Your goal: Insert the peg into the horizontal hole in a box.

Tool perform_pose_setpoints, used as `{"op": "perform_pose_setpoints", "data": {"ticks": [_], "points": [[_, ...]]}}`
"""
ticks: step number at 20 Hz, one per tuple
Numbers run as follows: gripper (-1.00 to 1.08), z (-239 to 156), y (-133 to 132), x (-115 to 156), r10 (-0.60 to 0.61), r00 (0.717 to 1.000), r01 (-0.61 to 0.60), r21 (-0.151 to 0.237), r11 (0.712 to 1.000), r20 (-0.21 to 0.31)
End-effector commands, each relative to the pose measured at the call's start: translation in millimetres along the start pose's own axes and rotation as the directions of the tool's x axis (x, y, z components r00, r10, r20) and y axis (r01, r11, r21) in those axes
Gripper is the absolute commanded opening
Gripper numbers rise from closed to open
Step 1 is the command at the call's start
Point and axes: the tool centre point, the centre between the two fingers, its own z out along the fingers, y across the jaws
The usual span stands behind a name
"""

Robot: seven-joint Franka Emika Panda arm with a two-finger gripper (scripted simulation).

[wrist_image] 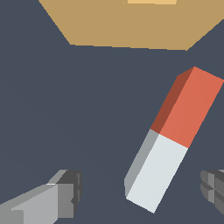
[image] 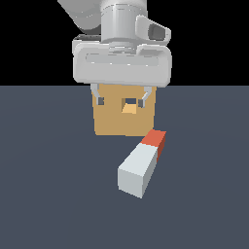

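While the peg (image: 141, 164) lies flat on the dark grey floor (image: 48, 194), I have nothing in my grip. It rests at a slant, its pale grey-white end toward the exterior camera and its short red-orange end pointing away, toward the box (image: 113, 121). That red end sits near the box's lower corner on the exterior view's right, though I cannot tell whether the two touch; in my wrist view there is a clear strip of floor between them. The box is a plain tan block standing on the floor behind the peg, and the hole (image: 130, 103) shows as a small square opening in the middle of the face turned to the exterior camera. My gripper (image: 121, 101) hangs above the floor in front of that face, fingers spread wide apart and closed on nothing. In the wrist view the peg lies between my two fingertips (wrist_image: 65, 192), nearer one of them, with neither touching it.
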Motion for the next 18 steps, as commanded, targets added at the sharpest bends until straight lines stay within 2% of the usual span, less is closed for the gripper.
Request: {"op": "perform_pose_setpoints", "data": {"ticks": [1,7,12,18], "points": [[1.0,0,0,0,0.0,1.0,0.0,0.0,1.0,0.0],[1.0,6,4,-2,0.031,1.0,-0.031,-0.003,0.999,-0.002],[1.0,19,13,-8,0.107,0.994,-0.107,-0.01,0.994,-0.006],[1.0,47,31,-22,0.258,0.966,-0.258,-0.024,0.966,-0.017]]}}
